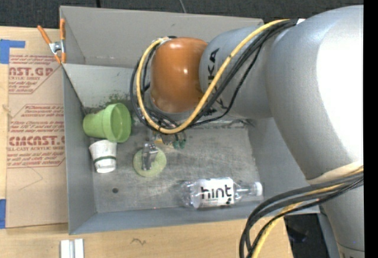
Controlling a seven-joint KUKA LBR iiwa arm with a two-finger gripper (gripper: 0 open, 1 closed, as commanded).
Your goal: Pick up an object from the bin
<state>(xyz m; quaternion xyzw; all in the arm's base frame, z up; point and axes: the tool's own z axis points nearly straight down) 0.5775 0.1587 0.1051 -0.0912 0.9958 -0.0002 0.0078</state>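
A: Where do the jaws stand?

B: Low in the grey bin (230, 153), left of its middle, directly over a pale green round thing (149, 165) on the floor; they seem to touch its top; whether they are spread or pressed together I cannot tell.

A: And around it?

B: A green cup (109, 123) on its side just up and to the left, mouth facing right; a small white container (103, 155) near its left; a clear bottle (220, 193) marked "hint" lying flat by the front wall, apart from the others.
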